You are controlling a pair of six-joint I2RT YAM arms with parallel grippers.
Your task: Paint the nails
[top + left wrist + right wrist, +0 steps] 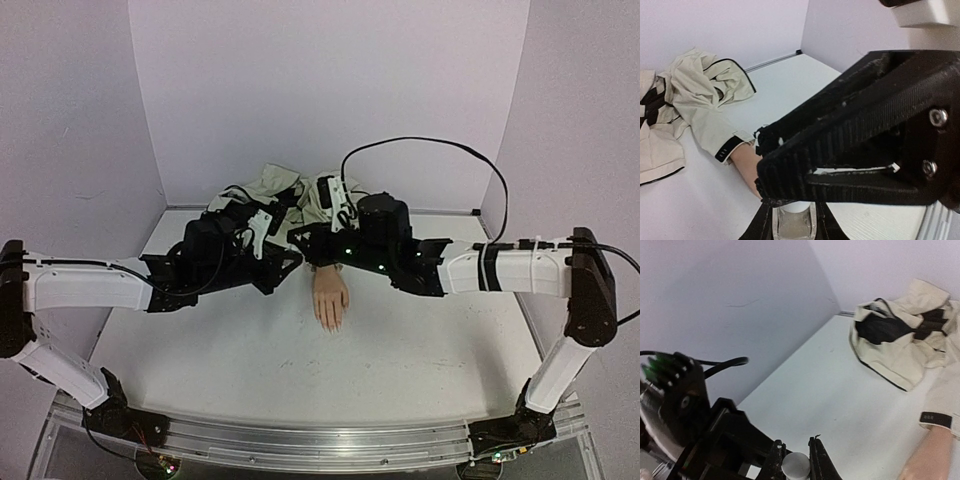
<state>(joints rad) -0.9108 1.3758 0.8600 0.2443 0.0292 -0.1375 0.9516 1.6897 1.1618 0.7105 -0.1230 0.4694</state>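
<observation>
The pale peach mannequin hand lies palm down mid-table, fingers toward the near edge. Its nails are too small to make out. Its wrist and dark-cuffed cream sleeve show in the left wrist view and the right wrist view. Both grippers meet just above the wrist. My left gripper is shut on a small clear-and-white bottle. My right gripper is shut on the bottle's white cap from the right. The bottle is hidden in the top view, and the fingertips are hidden in both wrist views.
A crumpled cream garment with dark trim lies against the back wall behind the arms. White walls close the table at the back and on both sides. A black cable loops above the right arm.
</observation>
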